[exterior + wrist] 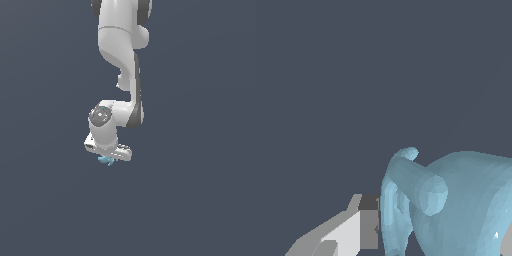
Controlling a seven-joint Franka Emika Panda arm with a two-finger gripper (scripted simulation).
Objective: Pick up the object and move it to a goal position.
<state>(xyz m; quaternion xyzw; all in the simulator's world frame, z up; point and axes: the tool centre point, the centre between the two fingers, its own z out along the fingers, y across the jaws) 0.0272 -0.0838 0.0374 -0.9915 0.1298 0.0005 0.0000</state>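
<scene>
Between the fingers of the gripper (431, 235), the object (466, 200) fills the lower right of the wrist view; 1 finger (356, 230) touches its side, so the jaws look closed on it. Beyond the object is only dark ground. I judge the carry needs a firm, steady grip and slow motion.

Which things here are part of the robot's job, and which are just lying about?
Part of the job:
- the light-blue object, a small lumpy curved piece under the wrist
- the gripper, right at the object; one finger shows beside it in the wrist view

Just lying about:
- nothing else shows, only the plain dark surface
</scene>
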